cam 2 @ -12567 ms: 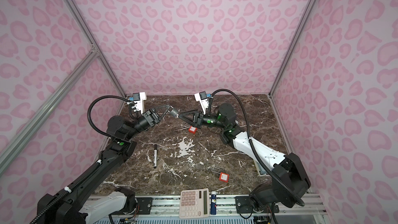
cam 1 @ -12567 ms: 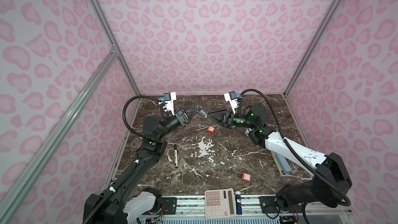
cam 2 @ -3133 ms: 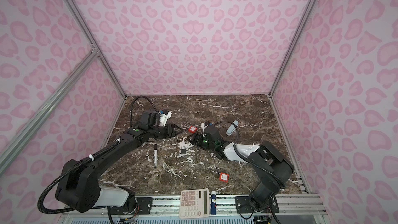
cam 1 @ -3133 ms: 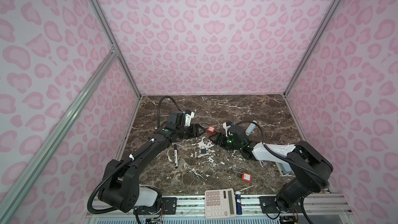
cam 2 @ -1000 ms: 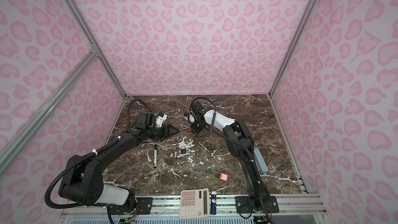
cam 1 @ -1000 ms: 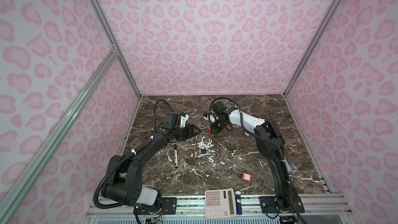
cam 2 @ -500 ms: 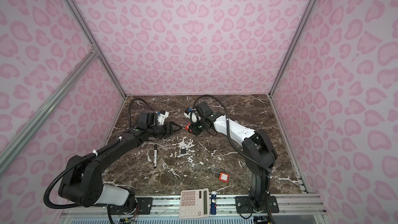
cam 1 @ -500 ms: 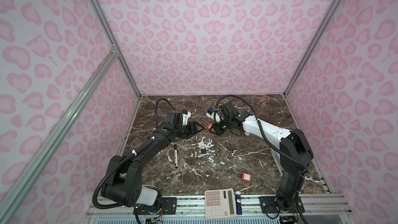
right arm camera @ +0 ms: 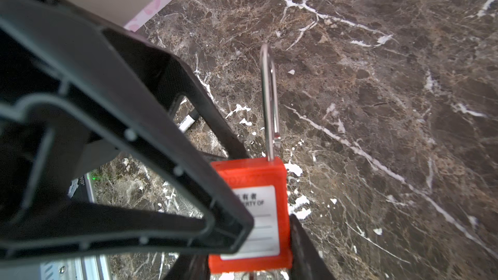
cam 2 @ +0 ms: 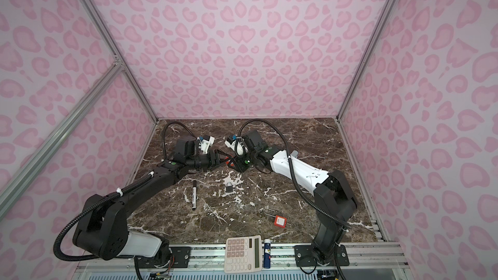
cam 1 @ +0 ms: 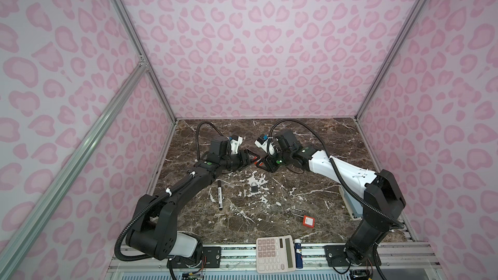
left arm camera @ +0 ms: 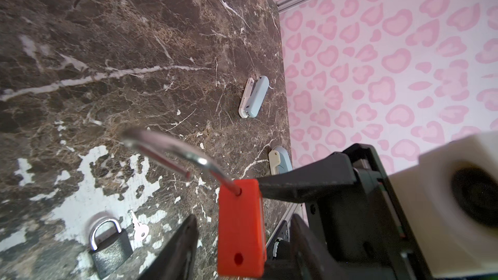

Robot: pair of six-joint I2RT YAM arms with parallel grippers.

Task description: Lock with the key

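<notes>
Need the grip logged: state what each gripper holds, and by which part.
The right gripper clamps the red padlock by the sides of its body, with the shackle sticking out free. The left gripper only straddles that body, gaps showing, and holds nothing.

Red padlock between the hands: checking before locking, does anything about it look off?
The shackle is swung open: one leg sits in the red padlock, while its free end hangs clear of the empty hole in the body. Nothing else about it looks odd.
</notes>
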